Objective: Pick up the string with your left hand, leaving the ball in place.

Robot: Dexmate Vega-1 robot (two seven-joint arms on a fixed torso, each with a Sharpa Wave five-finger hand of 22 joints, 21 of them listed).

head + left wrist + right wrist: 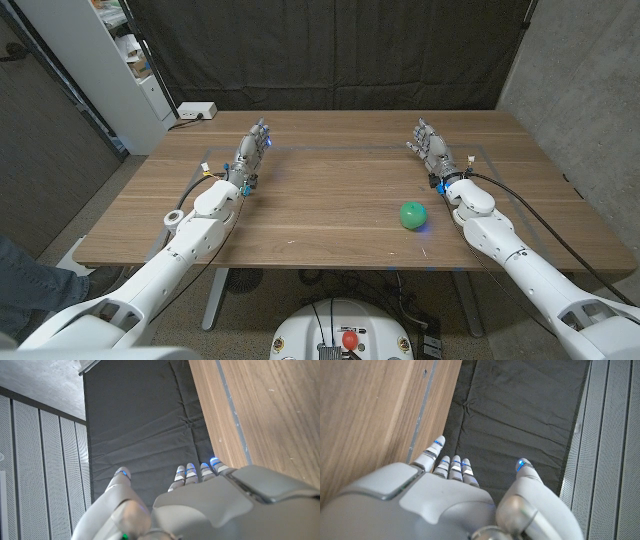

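Finding the string before you reach

Starting from where you are, your left hand [252, 150] sits over the far left part of the bench [320, 200], fingers [262, 131] spread apart and holding nothing. Your right hand [431, 145] mirrors it on the far right, also loose-fingered and empty. The green ball [413, 214] lies on the bench toward the right, nearer your right arm than your left and well apart from the left hand.

You have a problem: no string can be made out anywhere on the wood. It may be too thin or too close in colour to the surface to see, or it may lie by the ball, perhaps attached to it; you cannot tell from here. Look along the bench around the ball first.

If the string does lie near the ball, bring the left hand across low and slowly, approach from the side away from the ball, and pinch with the fingertips only. Lift gently, watching the ball: any tug means the string is caught on it, so ease off.

No container is on the bench; nothing is held in anything.
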